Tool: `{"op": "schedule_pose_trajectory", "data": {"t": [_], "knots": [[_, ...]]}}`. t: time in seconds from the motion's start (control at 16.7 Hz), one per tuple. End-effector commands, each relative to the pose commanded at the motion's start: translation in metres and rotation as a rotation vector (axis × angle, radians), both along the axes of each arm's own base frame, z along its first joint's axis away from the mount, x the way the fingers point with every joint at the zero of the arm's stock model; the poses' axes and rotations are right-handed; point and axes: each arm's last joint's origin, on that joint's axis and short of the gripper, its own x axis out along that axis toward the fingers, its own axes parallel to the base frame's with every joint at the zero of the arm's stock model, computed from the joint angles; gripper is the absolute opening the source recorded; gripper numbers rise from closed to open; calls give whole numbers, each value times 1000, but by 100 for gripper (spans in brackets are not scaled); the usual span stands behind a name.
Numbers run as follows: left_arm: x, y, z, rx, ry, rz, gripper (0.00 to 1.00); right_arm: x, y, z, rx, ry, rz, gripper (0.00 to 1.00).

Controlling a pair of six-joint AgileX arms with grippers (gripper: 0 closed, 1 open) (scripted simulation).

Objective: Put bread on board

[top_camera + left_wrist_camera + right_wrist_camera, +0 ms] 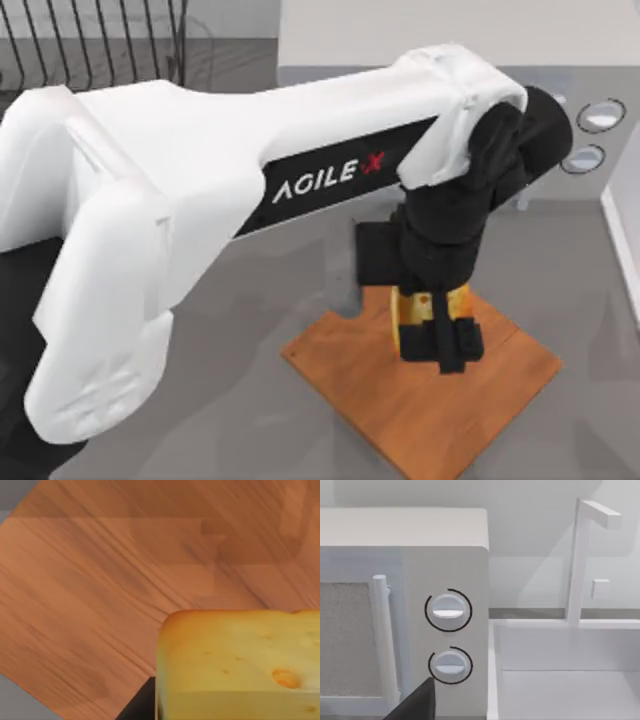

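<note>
Bread (235,665) sits pinched in my left gripper (437,335), fingers closed on its crust edges, hovering just above the board (420,400). I judge it light, stiff, crumbly: gentle squeeze only. Beyond stands the microwave (405,610).

Ahead of the right arm's wrist stands a boxy pale grey microwave (445,555), its speckled door window (342,640) framed beside a slim vertical white bar handle (385,640). Two round white dials (448,611) sit stacked on its front panel, one above the other. Just beside it lies a white rectangular sink basin (570,680), a white angular faucet (580,555) rising behind. A dark finger tip (417,705) pokes in close, below the lower dial.
</note>
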Motion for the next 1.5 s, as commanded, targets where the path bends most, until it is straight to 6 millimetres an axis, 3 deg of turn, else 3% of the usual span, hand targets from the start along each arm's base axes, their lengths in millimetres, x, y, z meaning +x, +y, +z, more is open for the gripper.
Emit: {"op": "schedule_pose_trajectory", "data": {"t": [0.6,0.84,1.5], "knots": [[-2,-2,-36,1,1,-5,0,0,0,0,0,0,0,100],[-2,-2,-37,2,2,-5,0,0,0,0,0,0,0,100],[-2,-2,-37,2,2,-5,83,0,0,0,0,0,0,100]]}}
